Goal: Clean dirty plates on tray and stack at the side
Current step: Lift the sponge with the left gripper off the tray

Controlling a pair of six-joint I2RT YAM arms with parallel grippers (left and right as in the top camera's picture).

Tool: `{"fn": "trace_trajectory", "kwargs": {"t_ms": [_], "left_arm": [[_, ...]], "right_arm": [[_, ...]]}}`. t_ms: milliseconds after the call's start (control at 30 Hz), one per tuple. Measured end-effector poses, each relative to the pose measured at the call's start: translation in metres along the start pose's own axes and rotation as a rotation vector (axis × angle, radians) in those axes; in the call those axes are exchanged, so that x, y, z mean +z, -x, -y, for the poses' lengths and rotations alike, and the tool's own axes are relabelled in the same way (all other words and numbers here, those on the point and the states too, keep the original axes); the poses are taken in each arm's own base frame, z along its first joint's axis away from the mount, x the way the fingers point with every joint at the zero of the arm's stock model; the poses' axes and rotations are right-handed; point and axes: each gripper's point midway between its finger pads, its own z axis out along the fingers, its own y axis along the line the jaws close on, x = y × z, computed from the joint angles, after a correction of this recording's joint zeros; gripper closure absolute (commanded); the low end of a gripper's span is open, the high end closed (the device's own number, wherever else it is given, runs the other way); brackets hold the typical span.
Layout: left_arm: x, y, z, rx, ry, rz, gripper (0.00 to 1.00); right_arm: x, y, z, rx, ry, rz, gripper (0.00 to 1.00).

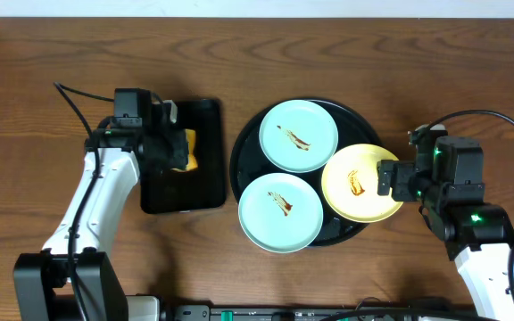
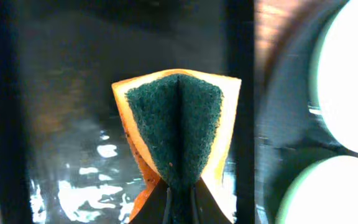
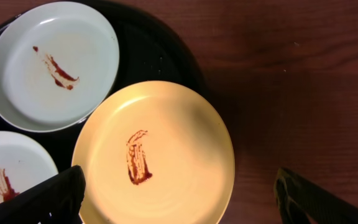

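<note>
Three dirty plates sit on the round black tray [image 1: 242,143]: a mint-blue plate [image 1: 298,134] at the back, a mint-blue plate [image 1: 280,212] at the front, and a yellow plate [image 1: 357,183] on the right, each with a brown smear. My left gripper [image 2: 180,202] is shut on a folded yellow-and-green sponge [image 2: 179,124] above the rectangular black tray [image 1: 205,160]. My right gripper [image 3: 179,199] is open, its fingers wide apart on either side of the yellow plate [image 3: 166,155], well above it.
The rectangular tray [image 2: 73,93] has wet patches on its bottom. The round tray's rim [image 3: 185,50] lies beside bare wooden table to the right. Cables run from both arms.
</note>
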Motion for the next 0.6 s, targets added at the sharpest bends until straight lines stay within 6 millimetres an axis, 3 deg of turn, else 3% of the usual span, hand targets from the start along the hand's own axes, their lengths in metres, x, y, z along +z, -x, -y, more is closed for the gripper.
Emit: {"fn": "trace_trajectory", "kwargs": {"t_ms": [600], "left_arm": [[-0.027, 0.013, 0.01, -0.143, -0.339, 0.044, 0.93]], "right_arm": [[0.0, -0.002, 0.0, 0.0, -0.001, -0.007, 0.05]]}}
